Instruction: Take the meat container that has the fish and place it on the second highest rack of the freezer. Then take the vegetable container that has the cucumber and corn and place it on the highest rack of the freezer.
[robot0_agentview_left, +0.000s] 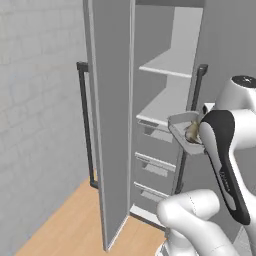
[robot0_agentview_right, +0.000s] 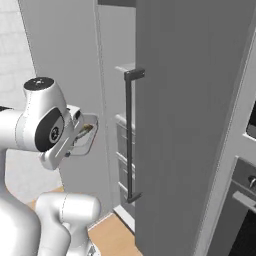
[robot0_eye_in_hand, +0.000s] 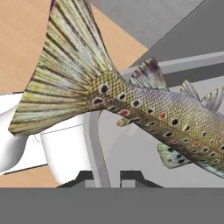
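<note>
Fish container carried at the open freezer, not yet racked.

In the left base view, the open freezer door (robot0_agentview_left: 112, 125) stands at 9 o'clock, exposing the racks (robot0_agentview_left: 167, 102) at 12 o'clock so the interior is reachable. The meat container (robot0_agentview_left: 184, 132) sits just right of centre, in front of the drawers and about level with the lower visible rack, lifted clear of any support for transfer. In the hand view, the hand (robot0_eye_in_hand: 107, 177) is clamped on the container's thin wall at 6 o'clock, with the fish (robot0_eye_in_hand: 131, 98) lying across the tray from 10 to 4 o'clock. The rim grip probably keeps the load inside.
</note>
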